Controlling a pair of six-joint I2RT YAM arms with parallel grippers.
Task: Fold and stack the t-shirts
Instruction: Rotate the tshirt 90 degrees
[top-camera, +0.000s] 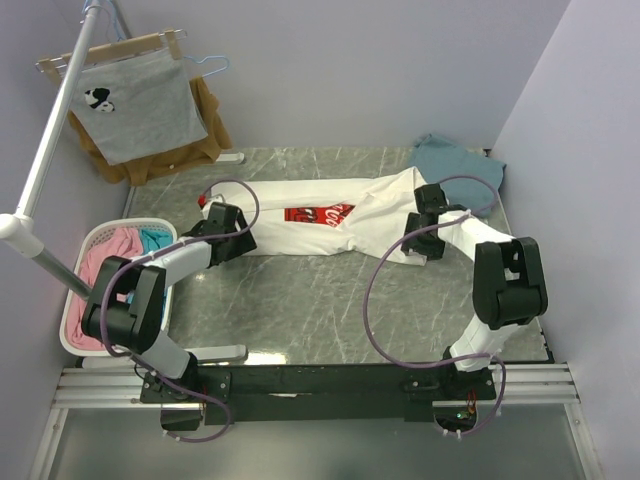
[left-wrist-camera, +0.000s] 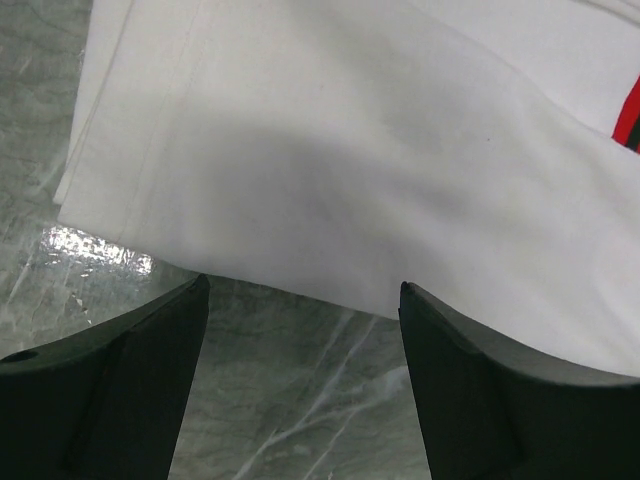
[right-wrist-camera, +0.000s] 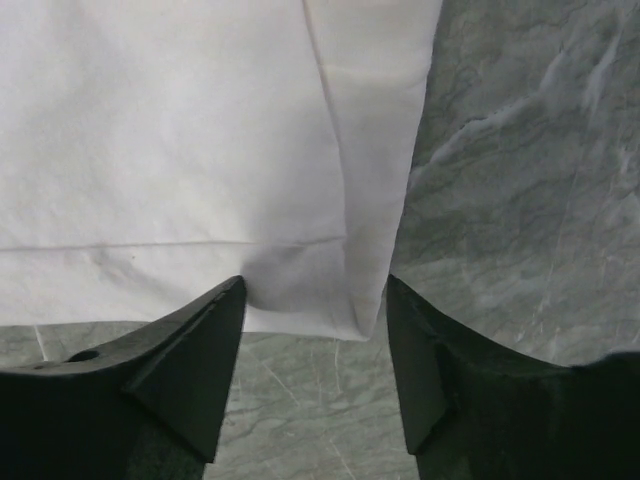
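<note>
The white t-shirt (top-camera: 345, 215) with a red chest logo (top-camera: 318, 213) lies spread lengthwise across the marble table (top-camera: 330, 310). My left gripper (top-camera: 240, 238) is low at the shirt's left end. In the left wrist view it (left-wrist-camera: 303, 290) stands open, and the white cloth (left-wrist-camera: 350, 170) begins just beyond the fingertips, with bare table between them. My right gripper (top-camera: 410, 245) is at the shirt's near right corner. In the right wrist view it (right-wrist-camera: 315, 290) is open, with the hemmed corner (right-wrist-camera: 310, 290) lying between its fingertips. The teal-blue t-shirt (top-camera: 455, 160) lies folded at the back right.
A white laundry basket (top-camera: 75, 275) holding pink and teal clothes stands at the left edge. A grey shirt (top-camera: 140, 105) and a brown garment (top-camera: 205, 145) hang on a rack at the back left, whose pole (top-camera: 50, 150) slants over the basket. Walls close in behind and on the right.
</note>
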